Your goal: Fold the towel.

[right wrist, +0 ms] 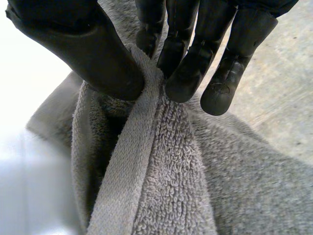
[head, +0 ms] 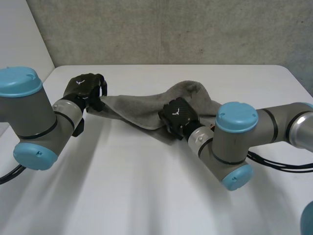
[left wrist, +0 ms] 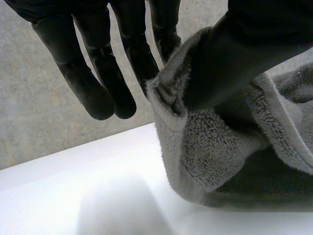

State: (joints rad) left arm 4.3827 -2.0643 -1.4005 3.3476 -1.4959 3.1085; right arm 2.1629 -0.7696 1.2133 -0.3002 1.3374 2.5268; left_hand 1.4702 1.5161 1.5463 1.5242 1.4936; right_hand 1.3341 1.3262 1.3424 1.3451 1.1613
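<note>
Emblem (head: 177,111) — white, on right hand (head: 185,121) back, perhaps a logo | towel (head: 139,110) strung between hands | left hand (head: 84,88) pinches its end under thumb | right thumb and fingers (right wrist: 183,73) nip its hem

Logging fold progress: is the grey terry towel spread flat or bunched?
Bunched, not flat: the grey terry towel sags between the black left hand and black right hand, each pinching its edge.
</note>
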